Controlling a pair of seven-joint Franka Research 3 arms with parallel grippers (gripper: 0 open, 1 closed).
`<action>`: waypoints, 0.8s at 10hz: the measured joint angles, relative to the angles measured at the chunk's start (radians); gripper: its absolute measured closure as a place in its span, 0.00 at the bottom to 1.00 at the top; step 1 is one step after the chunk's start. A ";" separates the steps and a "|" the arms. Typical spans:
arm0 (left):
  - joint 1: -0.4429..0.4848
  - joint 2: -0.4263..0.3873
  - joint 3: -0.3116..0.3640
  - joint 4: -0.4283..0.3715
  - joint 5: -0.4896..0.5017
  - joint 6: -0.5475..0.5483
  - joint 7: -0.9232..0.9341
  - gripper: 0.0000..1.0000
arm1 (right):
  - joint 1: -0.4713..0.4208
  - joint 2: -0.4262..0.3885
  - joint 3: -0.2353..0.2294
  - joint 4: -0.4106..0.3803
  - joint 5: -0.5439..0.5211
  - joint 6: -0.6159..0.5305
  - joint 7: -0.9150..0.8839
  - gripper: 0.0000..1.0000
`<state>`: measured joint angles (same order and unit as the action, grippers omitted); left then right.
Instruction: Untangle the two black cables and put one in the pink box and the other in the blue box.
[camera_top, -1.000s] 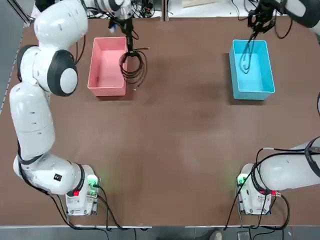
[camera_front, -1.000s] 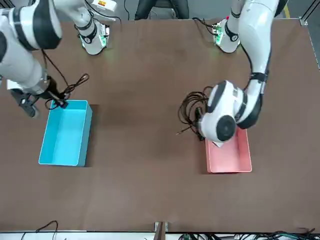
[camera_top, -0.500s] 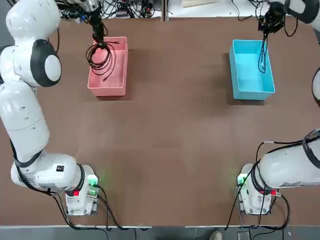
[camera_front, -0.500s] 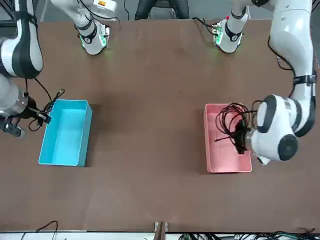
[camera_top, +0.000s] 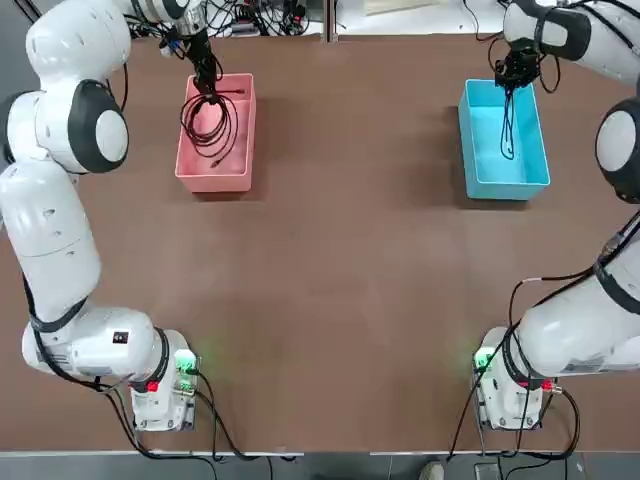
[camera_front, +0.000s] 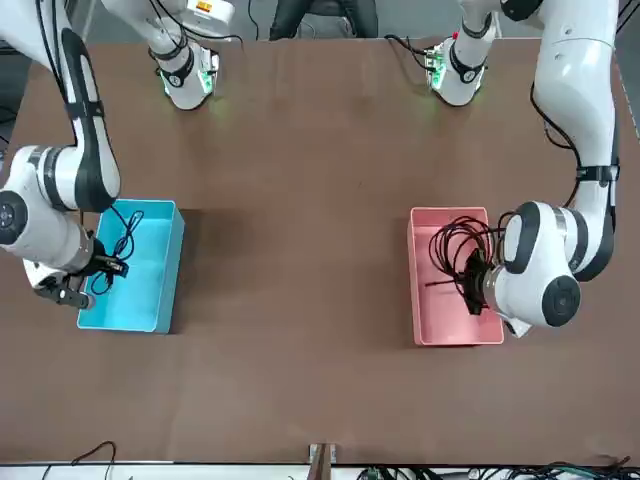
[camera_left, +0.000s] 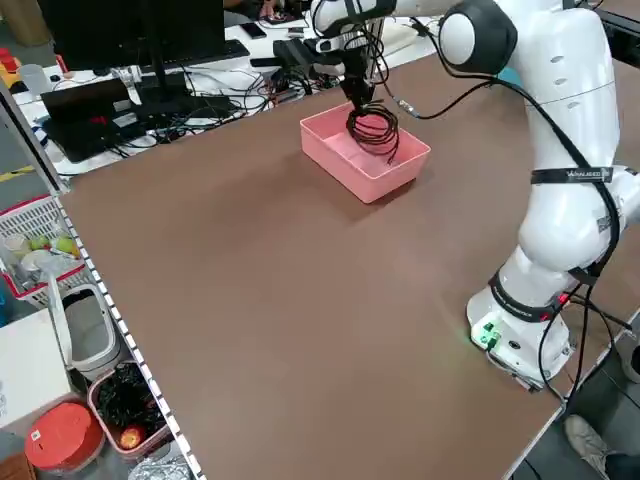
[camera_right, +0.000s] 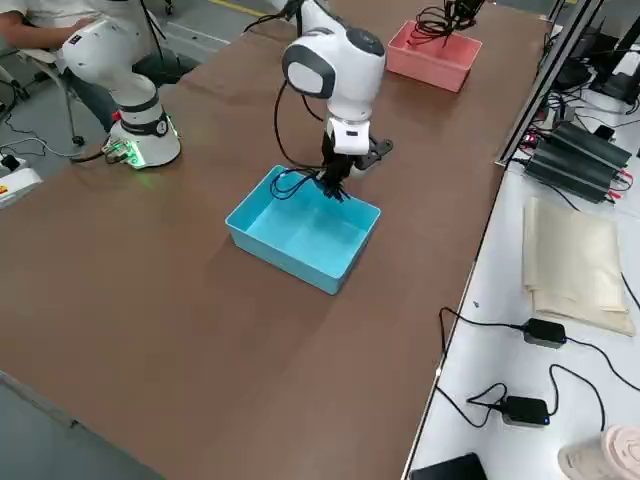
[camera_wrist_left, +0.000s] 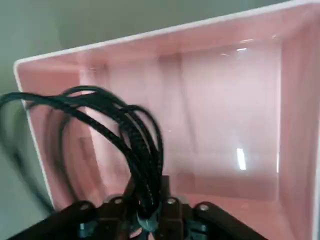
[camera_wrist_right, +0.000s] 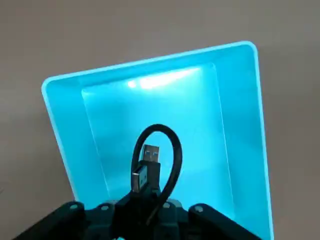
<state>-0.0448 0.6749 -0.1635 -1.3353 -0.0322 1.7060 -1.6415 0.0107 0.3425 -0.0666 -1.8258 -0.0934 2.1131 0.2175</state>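
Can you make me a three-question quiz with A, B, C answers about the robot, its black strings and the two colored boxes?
1. Where is the rectangular pink plastic box?
A. on the robot's left side
B. on the robot's right side
C. on the floor

2. How many low plastic boxes are on the table?
A. one
B. two
C. four

3. What is the right gripper doing?
A. resting open on the table
B. pushing a box
C. pinching a thin black cable over the rectangular cyan-blue plastic box

Answers: 1 A, it lies before the left arm in the top view. 2 B, one pink, one blue. 3 C, the plugs hang from its fingers.

two black cables (camera_top: 208, 120) (camera_top: 508, 120), pink box (camera_top: 240, 172), blue box (camera_top: 535, 175), seemingly two arms
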 joint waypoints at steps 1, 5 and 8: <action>0.001 0.002 0.000 0.000 0.007 0.004 0.001 0.56 | 0.000 0.019 0.000 -0.001 0.000 0.026 -0.005 0.92; -0.004 -0.034 -0.019 0.021 0.045 0.005 0.011 0.00 | 0.000 0.062 0.002 -0.001 -0.001 0.077 -0.009 0.79; 0.001 -0.143 -0.031 0.024 0.067 -0.017 0.223 0.00 | 0.000 0.062 0.005 0.001 -0.002 0.077 -0.011 0.33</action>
<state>-0.0436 0.5320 -0.1946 -1.3118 0.0344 1.6893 -1.4184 0.0111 0.4046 -0.0621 -1.8247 -0.0949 2.1901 0.2066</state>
